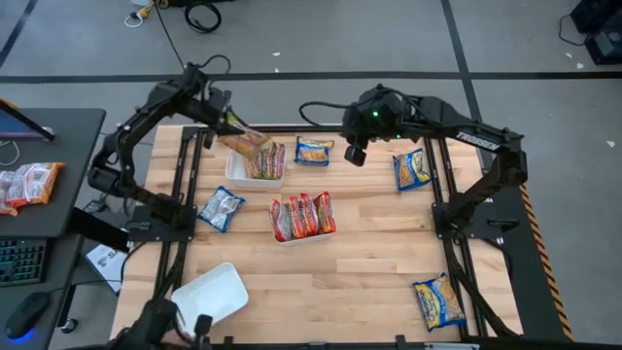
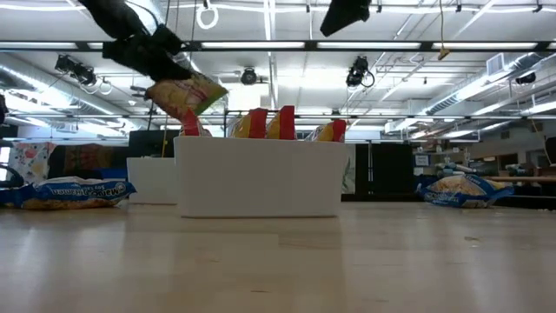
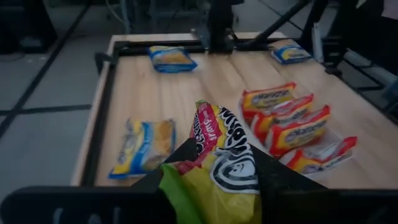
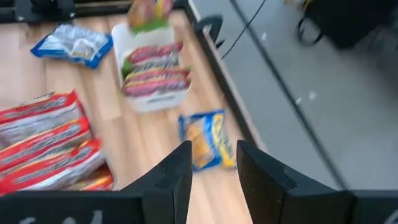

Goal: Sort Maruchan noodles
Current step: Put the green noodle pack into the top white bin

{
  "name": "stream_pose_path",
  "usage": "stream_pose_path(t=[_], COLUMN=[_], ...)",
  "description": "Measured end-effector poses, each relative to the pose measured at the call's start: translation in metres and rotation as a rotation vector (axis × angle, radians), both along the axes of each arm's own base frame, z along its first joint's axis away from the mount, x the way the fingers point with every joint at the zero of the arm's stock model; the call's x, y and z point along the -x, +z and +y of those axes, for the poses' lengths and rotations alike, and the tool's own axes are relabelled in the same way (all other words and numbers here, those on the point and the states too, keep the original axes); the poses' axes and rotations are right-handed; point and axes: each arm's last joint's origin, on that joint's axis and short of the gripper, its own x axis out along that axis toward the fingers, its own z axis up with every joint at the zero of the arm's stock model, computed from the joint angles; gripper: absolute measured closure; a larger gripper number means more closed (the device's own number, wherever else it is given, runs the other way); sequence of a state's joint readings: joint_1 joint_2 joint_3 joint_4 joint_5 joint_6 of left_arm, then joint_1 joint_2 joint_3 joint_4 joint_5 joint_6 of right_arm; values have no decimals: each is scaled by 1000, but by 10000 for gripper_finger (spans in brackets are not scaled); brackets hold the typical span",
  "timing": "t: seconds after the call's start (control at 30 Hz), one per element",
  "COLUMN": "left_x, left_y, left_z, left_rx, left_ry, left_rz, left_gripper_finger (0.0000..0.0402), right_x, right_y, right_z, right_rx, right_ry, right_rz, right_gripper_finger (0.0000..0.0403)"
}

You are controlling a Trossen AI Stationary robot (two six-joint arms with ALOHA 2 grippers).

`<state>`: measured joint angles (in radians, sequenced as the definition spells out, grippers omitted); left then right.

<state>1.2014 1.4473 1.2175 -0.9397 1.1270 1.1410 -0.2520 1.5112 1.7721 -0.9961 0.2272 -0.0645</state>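
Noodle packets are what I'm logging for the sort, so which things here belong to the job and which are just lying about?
Job:
- packet held by left gripper
- two trays of packets
- loose blue-and-yellow packets
- right gripper, open above one
- empty white tray

Lying about:
- keyboard
- mouse
- packets on side desk

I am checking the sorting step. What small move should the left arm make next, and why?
Probably lower and release. The left tool holds a yellow-orange packet just above the far white tray, which already has similar packets standing in it. The right tool hangs open and empty over a blue packet.
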Motion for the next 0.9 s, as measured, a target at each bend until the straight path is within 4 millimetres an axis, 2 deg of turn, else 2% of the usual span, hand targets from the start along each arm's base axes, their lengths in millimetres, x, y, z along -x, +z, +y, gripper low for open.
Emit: stream_pose_path(t=[0.1, 0.23, 0.47, 0.67, 0.9], left_x=[7, -2, -15, -29, -45], left_y=[-12, -25, -58, -60, -56], left_z=[12, 14, 16, 8, -3], left_rx=[-2, 3, 25, 31, 56], left_ry=[18, -36, -71, -127, -223], left_rz=[8, 45, 354, 358, 216], left_gripper_finger=[301, 301, 301, 301, 301], right_x=[3, 3, 2, 5, 9], right_y=[-6, -12, -13, -15, -18], right_z=[5, 13, 16, 15, 16], right_rx=[-84, -133, -136, -139, -167], right_ry=[-29, -44, -36, -40, -65], right_rz=[27, 70, 83, 112, 163], right_gripper_finger=[272, 274, 274, 274, 274])
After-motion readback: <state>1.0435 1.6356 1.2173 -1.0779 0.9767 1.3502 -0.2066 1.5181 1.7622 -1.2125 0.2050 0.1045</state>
